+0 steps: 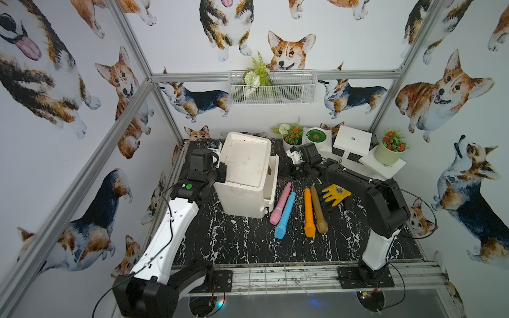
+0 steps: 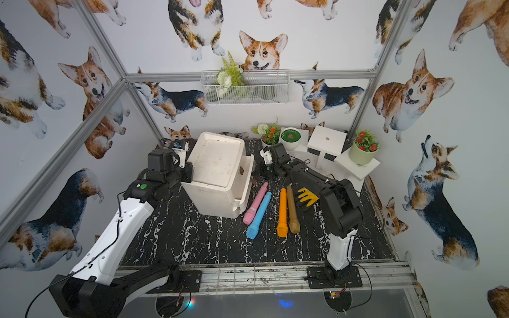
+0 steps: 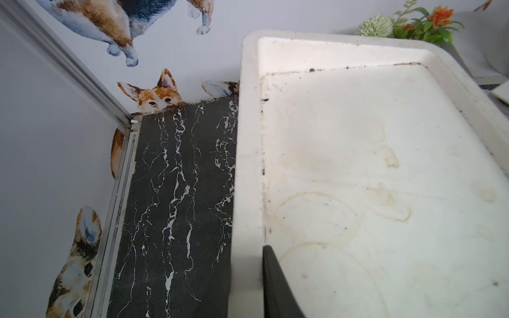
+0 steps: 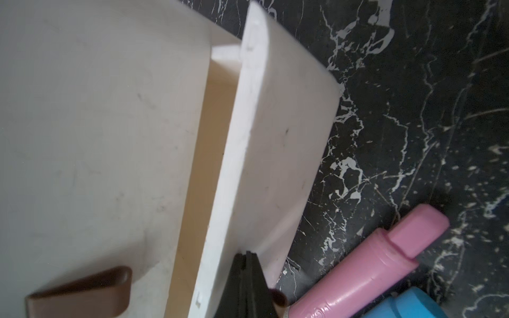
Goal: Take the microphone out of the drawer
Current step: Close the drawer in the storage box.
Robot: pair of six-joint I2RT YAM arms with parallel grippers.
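Your right end effector, pressed together, sits at the smooth white drawer front, which stands open a slit. Your left end effector, slightly open, is at the stained cabinet rim. The glossy, tube-shaped pink microphone, blue microphone, orange microphone and brown microphone lie on the marbled desk

On my black marbled surface I see a yellow glove lying near white stands, one carrying a pale green flowerpot, while a wire basket with a fern hangs on the corgi-papered back wall.
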